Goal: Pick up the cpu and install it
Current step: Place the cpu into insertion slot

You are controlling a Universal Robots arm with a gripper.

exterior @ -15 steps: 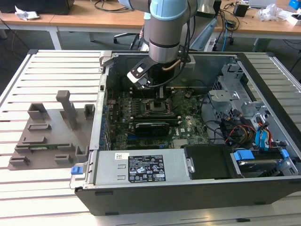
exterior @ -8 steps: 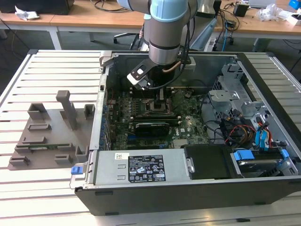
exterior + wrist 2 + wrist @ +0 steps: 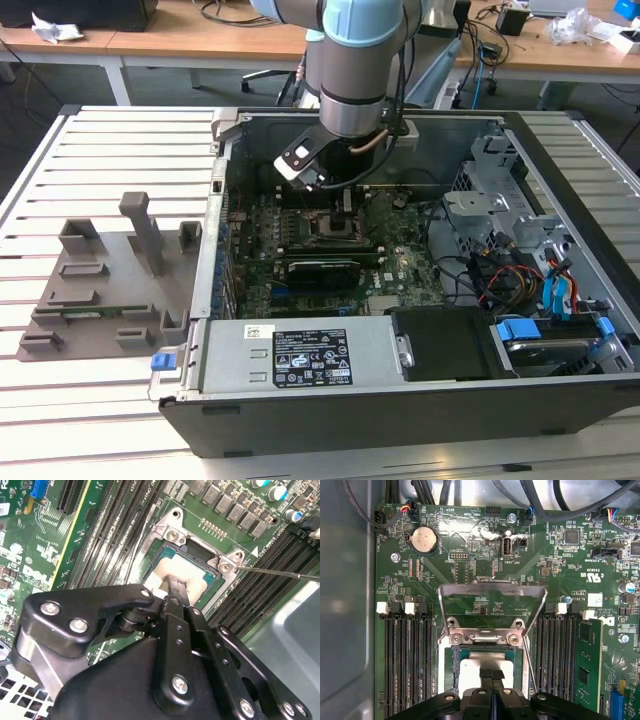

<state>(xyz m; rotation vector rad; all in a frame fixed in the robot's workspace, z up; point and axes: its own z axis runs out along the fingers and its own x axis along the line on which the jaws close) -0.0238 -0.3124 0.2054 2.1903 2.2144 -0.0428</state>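
The cpu (image 3: 470, 672), a silvery-white square, lies flat in the open socket on the green motherboard (image 3: 470, 555); in the second wrist view the cpu (image 3: 167, 572) sits inside the metal socket frame (image 3: 172, 532). My gripper (image 3: 491, 674) has its two black fingers pressed together, their tips resting on the middle of the chip's top, also visible in the second wrist view (image 3: 176, 587). In the exterior view the gripper (image 3: 345, 205) reaches down into the computer case over the socket (image 3: 335, 230). The socket's load plate (image 3: 490, 597) stands tilted open.
The open computer case (image 3: 230, 130) lies on a slatted white table (image 3: 100, 150). Memory slots (image 3: 407, 655) flank the socket on both sides. A thin socket lever (image 3: 280, 572) sticks out beside it. A drive cage with cables (image 3: 500, 210) and the power supply (image 3: 300, 355) crowd the case. A grey tray with posts (image 3: 110, 280) sits at the exterior view's left.
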